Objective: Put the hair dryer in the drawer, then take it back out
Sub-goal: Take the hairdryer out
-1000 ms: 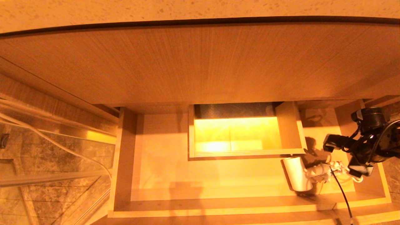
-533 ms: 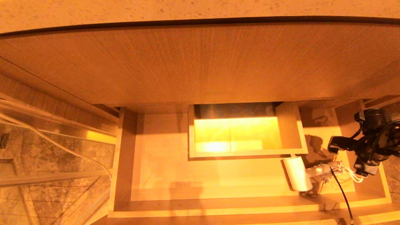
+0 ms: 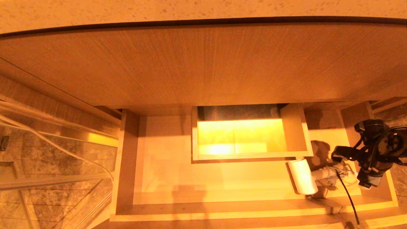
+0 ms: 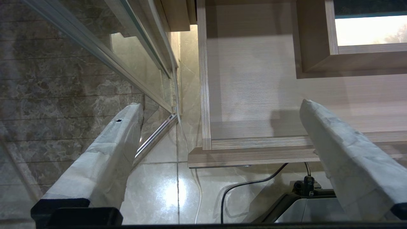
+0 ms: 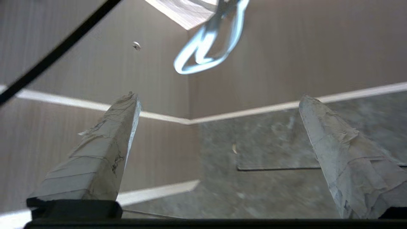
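While lying in the drawer (image 3: pixel 222 203), hair dryer (image 3: pixel 301 176) (smooth, slippery): grasp handle, three o'clock; right gripper (image 3: pixel 349 168) fingers wide, empty.

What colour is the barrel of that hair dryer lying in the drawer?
White. The hair dryer barrel shows best in the head view, lying in the drawer.

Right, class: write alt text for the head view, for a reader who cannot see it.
A white cylindrical hair dryer lies in the right part of a wide, shallow pale wood drawer, its white cord bundled beside it. The robot's black right gripper, open and empty, hangs over the drawer's right end beside the cord. A boxed notch sits at the drawer's mid-back.
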